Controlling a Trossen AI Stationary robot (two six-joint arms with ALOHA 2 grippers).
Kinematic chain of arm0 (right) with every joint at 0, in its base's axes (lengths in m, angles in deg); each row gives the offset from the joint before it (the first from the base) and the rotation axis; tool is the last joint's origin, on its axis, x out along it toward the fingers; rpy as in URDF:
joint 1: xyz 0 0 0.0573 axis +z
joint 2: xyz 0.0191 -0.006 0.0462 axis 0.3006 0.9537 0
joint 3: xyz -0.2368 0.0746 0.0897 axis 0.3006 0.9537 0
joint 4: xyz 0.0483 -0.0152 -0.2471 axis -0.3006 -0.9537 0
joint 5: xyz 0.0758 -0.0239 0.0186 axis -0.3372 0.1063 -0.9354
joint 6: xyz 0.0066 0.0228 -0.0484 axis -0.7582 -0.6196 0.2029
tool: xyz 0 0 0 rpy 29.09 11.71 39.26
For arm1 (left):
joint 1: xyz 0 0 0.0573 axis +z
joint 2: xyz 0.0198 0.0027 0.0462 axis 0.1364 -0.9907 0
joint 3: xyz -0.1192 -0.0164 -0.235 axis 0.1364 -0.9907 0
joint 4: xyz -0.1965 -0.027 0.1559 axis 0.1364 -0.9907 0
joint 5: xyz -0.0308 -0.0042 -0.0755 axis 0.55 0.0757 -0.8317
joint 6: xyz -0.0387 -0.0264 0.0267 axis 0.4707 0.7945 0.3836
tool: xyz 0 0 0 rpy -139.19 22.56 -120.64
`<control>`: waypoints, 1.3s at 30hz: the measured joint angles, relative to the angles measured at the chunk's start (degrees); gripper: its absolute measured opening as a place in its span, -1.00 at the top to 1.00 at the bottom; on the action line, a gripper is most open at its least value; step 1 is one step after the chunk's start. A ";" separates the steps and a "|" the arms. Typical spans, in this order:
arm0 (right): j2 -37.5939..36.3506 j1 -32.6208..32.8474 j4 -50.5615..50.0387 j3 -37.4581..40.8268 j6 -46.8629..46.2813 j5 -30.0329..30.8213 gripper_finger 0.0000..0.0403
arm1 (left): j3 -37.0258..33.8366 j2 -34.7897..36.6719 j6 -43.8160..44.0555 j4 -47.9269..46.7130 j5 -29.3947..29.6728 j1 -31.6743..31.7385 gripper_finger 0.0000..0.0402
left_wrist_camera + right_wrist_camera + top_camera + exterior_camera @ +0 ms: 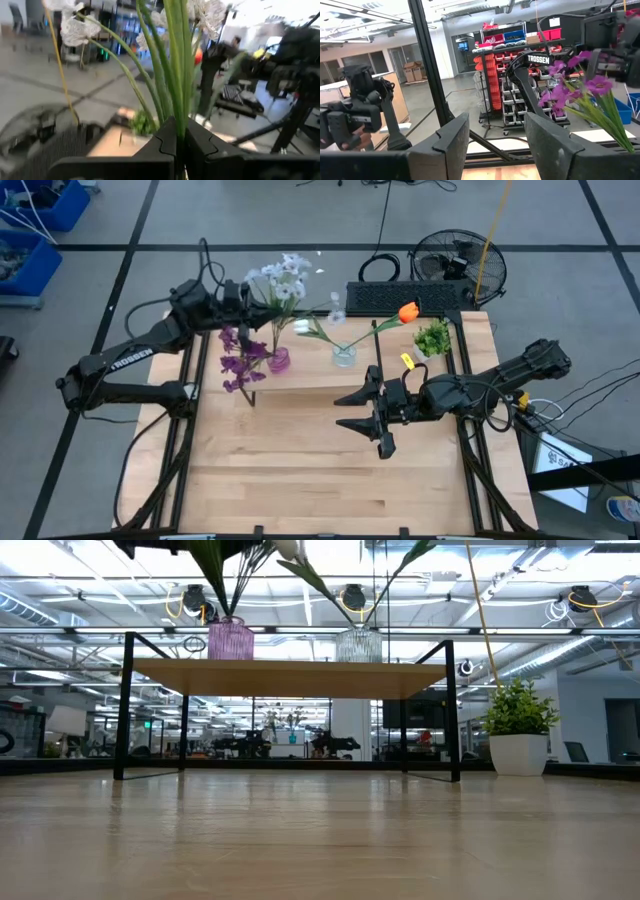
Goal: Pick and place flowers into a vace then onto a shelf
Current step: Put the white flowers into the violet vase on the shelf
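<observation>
Left wrist view shows our left gripper [181, 150] clenched on the green stems of the pale white-lavender spray [75, 27], the two dark fingers meeting around the bundle with the blooms fanning out well beyond them. From above, that gripper [243, 298] hangs over the pink vase [279, 360] on the shelf [320, 376], and the spray [282, 278] leans away from it toward the far side. The purple cluster [240, 358] droops just below our claw, with its stem in that pink vase, as far as we can tell.

We judge the step in hand is seating this spray into the pink vase. To do it well, we keep the stems close to upright over the mouth, lower them straight, and let go only once the stem ends are well inside, so the heavy head does not tip the vase or drag the purple cluster out. We cannot see the stem tips, so whether they are already in the glass is unclear.

Further along the shelf from our claw, the clear vase [344, 355] holds the orange tulip [407, 311] and the white bud [301, 326]. Our right gripper [378, 420] waits released, high over the table on the near side of the shelf, well apart.
</observation>
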 joint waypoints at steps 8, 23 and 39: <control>0.00 0.01 -0.04 0.00 0.02 -0.13 0.09 | 0.00 0.02 -0.04 -5.25 0.01 0.00 0.85; 0.00 0.00 -0.07 0.00 0.04 -0.17 0.09 | 0.00 0.02 1.07 -5.28 1.28 0.00 0.65; -1.40 -0.03 -0.20 0.00 0.23 -0.04 0.09 | 0.00 5.48 1.52 3.68 2.37 -0.02 0.11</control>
